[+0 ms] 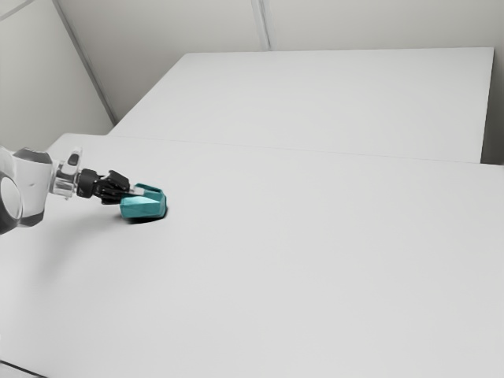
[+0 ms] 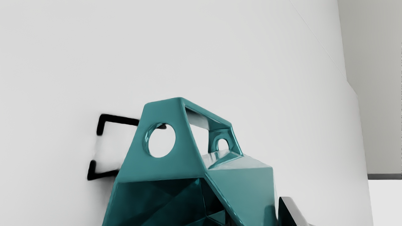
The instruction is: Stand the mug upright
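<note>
The teal faceted mug (image 1: 143, 206) lies on its side on the white table toward the exterior view's left. The black gripper (image 1: 131, 190) is at the mug's end nearest the arm, close against it. In the wrist view the mug (image 2: 160, 169) has its dark open mouth toward the hand, and its angular handle with round holes points up from the body. The gripper (image 2: 254, 218) is at the mug's side wall by the mouth. Whether it holds the wall cannot be told; part of the mug's mouth is cut off.
The white table (image 1: 299, 260) extends from the mug toward the exterior view's right. Behind it is another white surface (image 1: 331, 102), with pale walls beyond. Black bracket-shaped marks (image 2: 119, 120) show beside the mug in the wrist view.
</note>
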Tool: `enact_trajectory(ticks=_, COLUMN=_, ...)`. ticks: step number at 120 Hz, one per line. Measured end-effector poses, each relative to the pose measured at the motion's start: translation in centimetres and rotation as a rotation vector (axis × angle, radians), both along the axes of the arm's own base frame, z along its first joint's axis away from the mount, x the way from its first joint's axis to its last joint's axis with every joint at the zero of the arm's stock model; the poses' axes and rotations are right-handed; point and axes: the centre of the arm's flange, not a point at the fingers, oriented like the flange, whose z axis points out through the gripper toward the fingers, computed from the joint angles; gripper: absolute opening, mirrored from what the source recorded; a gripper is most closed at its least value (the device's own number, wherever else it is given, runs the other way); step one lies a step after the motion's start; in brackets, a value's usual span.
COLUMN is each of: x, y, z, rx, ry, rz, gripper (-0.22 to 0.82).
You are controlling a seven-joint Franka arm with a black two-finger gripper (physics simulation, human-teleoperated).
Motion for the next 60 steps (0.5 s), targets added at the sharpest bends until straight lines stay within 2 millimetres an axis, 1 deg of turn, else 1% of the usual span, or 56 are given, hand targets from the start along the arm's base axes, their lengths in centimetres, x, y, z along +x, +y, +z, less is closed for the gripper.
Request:
enact_trajectory(ticks=10, x=0.2, y=-0.3, z=0.0, rx=0.001, ry=0.002, rz=-0.004, gripper=-0.08)
enact_trajectory(ticks=25, x=0.7, y=-1.0, z=0.6, rx=0.009, ry=0.0, rz=-0.012, gripper=-0.12)
enact_trajectory(ticks=45, x=1.6, y=-2.6, z=2.6, rx=0.026, ry=-0.02, rz=-0.038, gripper=-0.15)
enact_trajectory(ticks=60, x=2.6, y=-4.5, z=4.2, rx=0.044, ry=-0.035, rz=-0.072, gripper=-0.16)
